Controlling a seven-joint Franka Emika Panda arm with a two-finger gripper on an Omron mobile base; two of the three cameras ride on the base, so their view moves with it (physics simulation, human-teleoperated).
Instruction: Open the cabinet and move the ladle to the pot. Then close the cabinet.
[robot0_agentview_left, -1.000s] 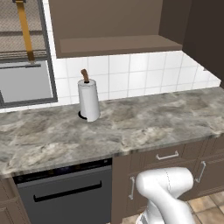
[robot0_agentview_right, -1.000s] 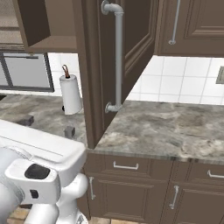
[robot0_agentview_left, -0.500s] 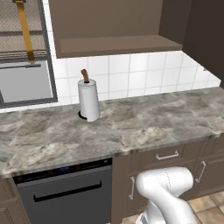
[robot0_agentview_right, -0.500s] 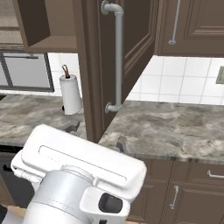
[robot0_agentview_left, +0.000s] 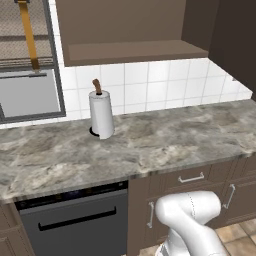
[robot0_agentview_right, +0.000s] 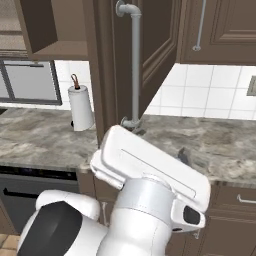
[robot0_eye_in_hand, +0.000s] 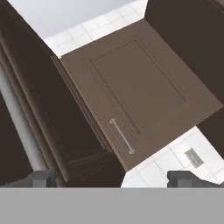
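Cabinet (robot0_agentview_right: 150, 45) door swung open, above and ahead of end effector (robot0_eye_in_hand: 112, 178), its jaws spread wide, empty

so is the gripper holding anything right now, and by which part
Nothing is held. In the hand view the gripper is open, its two fingertips set wide apart with nothing between them, pointing at a closed cabinet door it does not touch.

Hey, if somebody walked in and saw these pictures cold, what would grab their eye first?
Probably the cabinet door swung wide open over the marble counter, its long silver handle standing right in front of the robot's raised white arm. Next, the paper towel roll standing alone on the counter by the tiled wall. The hand is open, pointing up at the cabinet doors.
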